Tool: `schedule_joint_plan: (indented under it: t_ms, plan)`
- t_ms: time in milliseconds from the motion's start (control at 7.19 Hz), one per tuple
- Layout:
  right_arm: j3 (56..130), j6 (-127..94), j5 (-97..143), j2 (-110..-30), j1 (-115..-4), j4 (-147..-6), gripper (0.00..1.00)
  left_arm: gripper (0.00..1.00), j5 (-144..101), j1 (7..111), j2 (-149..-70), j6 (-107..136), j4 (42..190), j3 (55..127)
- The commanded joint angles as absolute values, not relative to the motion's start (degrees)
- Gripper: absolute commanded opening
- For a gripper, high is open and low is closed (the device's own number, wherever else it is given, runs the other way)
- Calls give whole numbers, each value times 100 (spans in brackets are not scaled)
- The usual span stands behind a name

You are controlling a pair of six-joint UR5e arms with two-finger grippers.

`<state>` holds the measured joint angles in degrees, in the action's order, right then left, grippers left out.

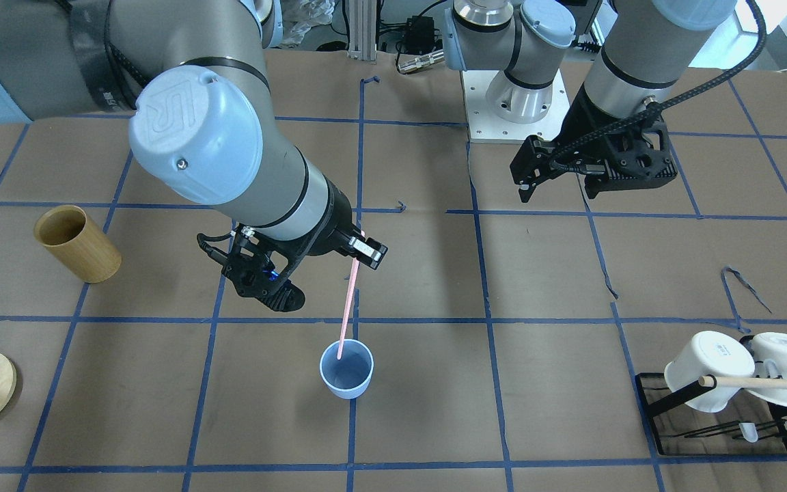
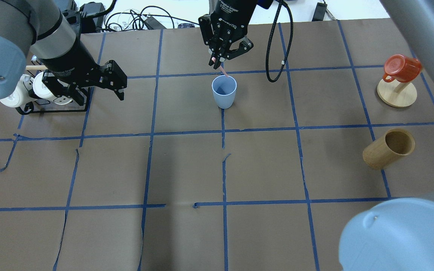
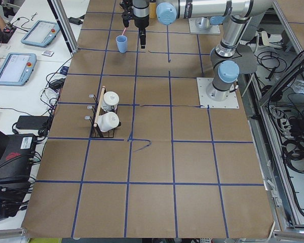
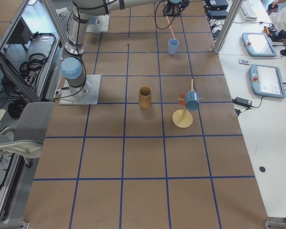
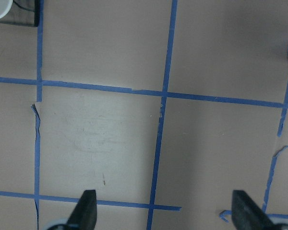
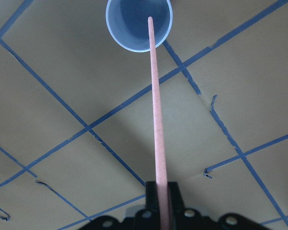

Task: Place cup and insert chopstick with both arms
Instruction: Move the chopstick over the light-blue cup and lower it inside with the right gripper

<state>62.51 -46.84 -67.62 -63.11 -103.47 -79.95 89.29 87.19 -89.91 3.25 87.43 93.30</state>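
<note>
Two fingers of the right gripper [image 6: 162, 191] are pressed onto the upper end of the chopstick [image 6: 155, 110]. The stick runs from the bottom centre of the wrist view up toward the top centre. There its free tip lies over the open mouth of the cup [image 6: 139, 24]. In the front-facing view the stick slants down from the centre of the frame, and its tip shows within the cup's rim at lower centre. How far below the rim it reaches I cannot tell.

The cup stands upright on the table [image 1: 434, 410], on a blue tape line and apart from everything else, so placing it looks done. The step in hand is the insertion.

The left gripper [image 5: 164, 213] has its fingers spread and holds nothing. It hangs over bare table at the upper right of the front-facing view, well apart from the cup.

As I judge it, the next move is a short descent along the stick's own slant, keeping the tip inside the rim. The fingers then part only once the lower end rests in the cup. The cup is light, so a sideways push from the stick could tip it.
</note>
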Motion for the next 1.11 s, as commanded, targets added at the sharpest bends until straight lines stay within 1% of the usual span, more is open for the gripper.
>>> schedule_joint_plan:
  t_ms: [0, 278, 417, 557, 835, 974]
  plan:
    - [6337, -4667, -6741, -6276, -10354, -8130, 9, 100, 8930, 8719, -8930, 325, 8789, 9334]
    - [6546, -4544, -6785, -6135, -10353, -8471, 9, 100, 8930, 8701, -8930, 325, 8789, 9325]
    - [6678, -4527, -6811, -6143, -10354, -8655, 14, 100, 8930, 8701, -8921, 325, 8789, 9325]
    - [6732, -4535, -6820, -6117, -10354, -8883, 37, 100, 8938, 8701, -8921, 325, 8798, 9325]
    - [7029, -4561, -6829, -6117, -10354, -9253, 49, 100, 8930, 8701, -8895, 325, 8789, 9334]
    - [7066, -4562, -6864, -6117, -10345, -9368, 61, 100, 8930, 8692, -8895, 325, 8789, 9325]
